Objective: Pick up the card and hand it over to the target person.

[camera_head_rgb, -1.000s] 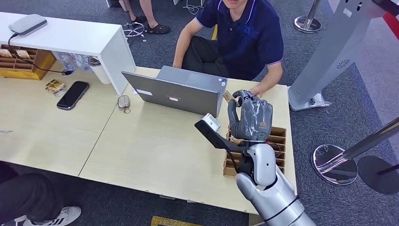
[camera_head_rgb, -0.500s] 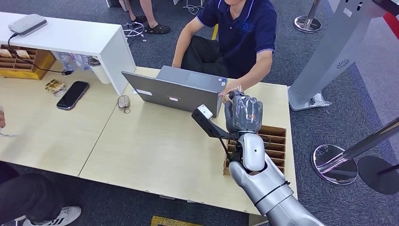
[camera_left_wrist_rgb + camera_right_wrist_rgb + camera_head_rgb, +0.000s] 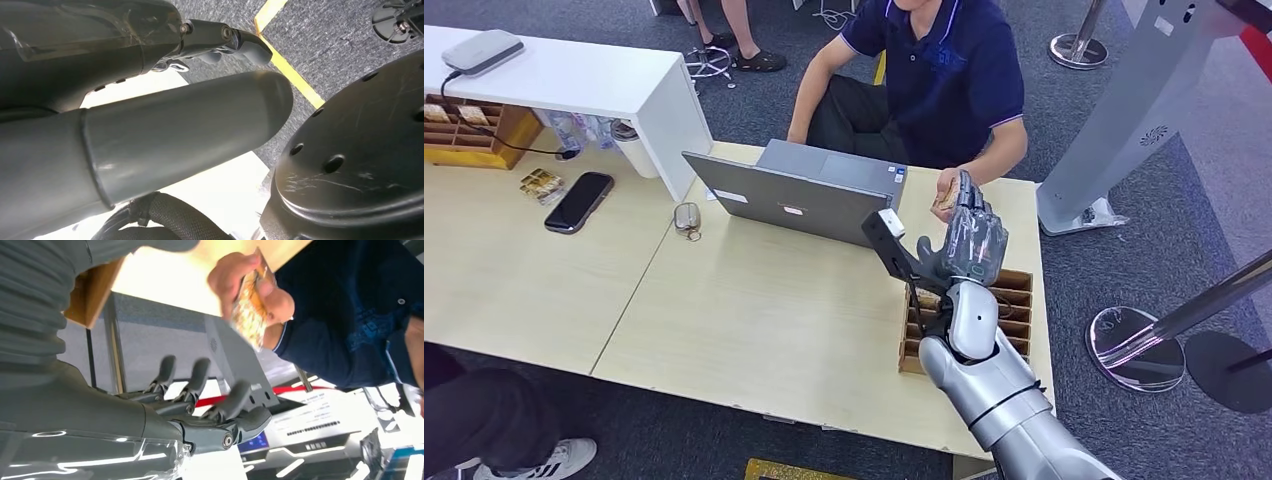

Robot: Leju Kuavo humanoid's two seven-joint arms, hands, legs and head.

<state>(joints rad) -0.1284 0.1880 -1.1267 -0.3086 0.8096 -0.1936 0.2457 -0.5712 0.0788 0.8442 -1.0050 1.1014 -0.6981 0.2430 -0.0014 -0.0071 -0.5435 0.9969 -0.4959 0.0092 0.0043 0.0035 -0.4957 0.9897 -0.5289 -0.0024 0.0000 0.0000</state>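
A phone and a small case with a key ring lay left of the open laptop; a wooden slotted box sat to its right.

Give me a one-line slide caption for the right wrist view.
Person's hand holds the card beyond the robot's right hand, fingers apart and holding nothing.

Even, bright indoor light from above, soft shadows; wrist views show blown-out glare and close-range blur.

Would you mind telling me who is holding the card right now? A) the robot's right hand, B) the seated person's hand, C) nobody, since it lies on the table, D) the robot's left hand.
B: the person's hand grips the card, while the right hand is open with fingers spread.
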